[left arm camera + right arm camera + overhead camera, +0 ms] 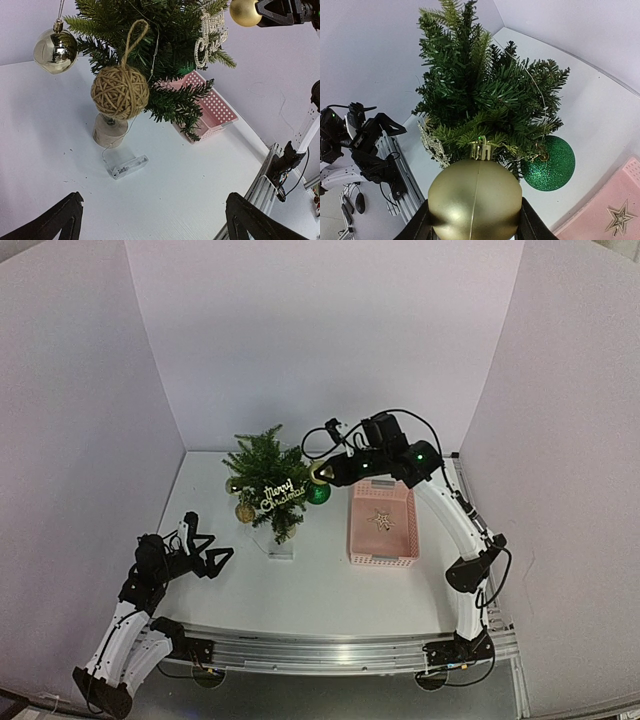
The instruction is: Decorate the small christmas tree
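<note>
1. The small christmas tree stands straight ahead of the right gripper, with its needles just past the fingertips. It is well ahead of the left gripper.
2. The tree looks light and top-heavy on its small pale base. Its branches look soft and springy, so a push would probably tip it. A stiffer outer branch tip seems best for hanging ornaments, and the trunk for steadying.
3. The right gripper's jaws are half spread and clamp the sides of a gold bauble. The bauble looks smooth, slippery and probably thin-shelled.
4. The bauble's cap points into the foliage, beside a green glitter bauble. I cannot tell whether its loop has caught a branch.
5. The left gripper is spread wide and empty, low over the table.
</note>
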You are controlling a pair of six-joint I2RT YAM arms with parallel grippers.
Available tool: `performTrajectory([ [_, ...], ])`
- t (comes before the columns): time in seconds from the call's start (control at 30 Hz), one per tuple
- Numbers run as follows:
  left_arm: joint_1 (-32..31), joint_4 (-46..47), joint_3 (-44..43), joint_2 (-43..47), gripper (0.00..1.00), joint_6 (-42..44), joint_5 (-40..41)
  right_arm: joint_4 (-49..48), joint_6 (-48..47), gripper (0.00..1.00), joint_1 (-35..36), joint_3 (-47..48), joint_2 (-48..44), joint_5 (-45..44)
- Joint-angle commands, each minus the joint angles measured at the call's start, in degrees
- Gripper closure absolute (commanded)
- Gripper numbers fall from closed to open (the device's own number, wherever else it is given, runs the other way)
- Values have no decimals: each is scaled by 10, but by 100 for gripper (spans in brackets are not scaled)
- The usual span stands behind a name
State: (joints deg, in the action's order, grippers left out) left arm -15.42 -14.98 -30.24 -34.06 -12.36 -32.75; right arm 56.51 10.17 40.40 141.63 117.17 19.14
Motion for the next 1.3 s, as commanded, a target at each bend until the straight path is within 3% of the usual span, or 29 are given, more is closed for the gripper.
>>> performTrajectory([
  [0.0,3,9,-3,6,0,-6,4,-13,6,75,-3,-22,-40,20],
  [0.33,3,11,-2,5,1,-7,1,-13,4,76,-3,-76,-77,2],
  [1.27,2,9,-3,3,0,-8,-1,-14,3,81,5,-104,-50,33],
])
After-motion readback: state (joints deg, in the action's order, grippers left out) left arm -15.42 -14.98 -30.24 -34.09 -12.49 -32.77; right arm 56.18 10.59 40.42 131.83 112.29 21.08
